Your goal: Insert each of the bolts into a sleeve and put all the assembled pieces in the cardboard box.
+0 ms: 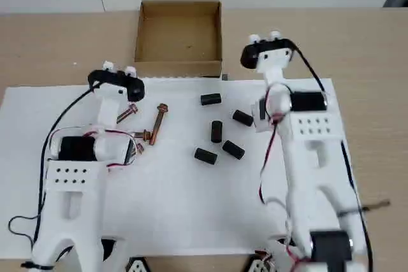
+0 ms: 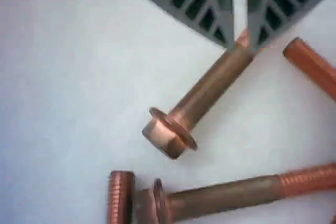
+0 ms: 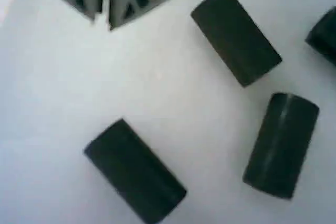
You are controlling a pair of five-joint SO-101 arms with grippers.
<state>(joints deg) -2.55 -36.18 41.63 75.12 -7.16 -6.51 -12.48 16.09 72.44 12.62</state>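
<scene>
Presently left pincer (image 2: 240, 31), pressed nearly together, gripping nothing, hovers at the shank tip of copper-coloured flanged metal bolt (image 2: 202, 95); long axis runs diagonally away, head farthest.

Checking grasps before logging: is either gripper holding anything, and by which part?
The left gripper holds nothing; its tips are just at the tip of a bolt's shank, opposite the head. The right gripper is shut on nothing.

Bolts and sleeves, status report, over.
Left gripper shut, tips at the end of a bolt. Right gripper shut, empty, beside loose sleeves. Cardboard box empty. Nothing blocking.
</scene>
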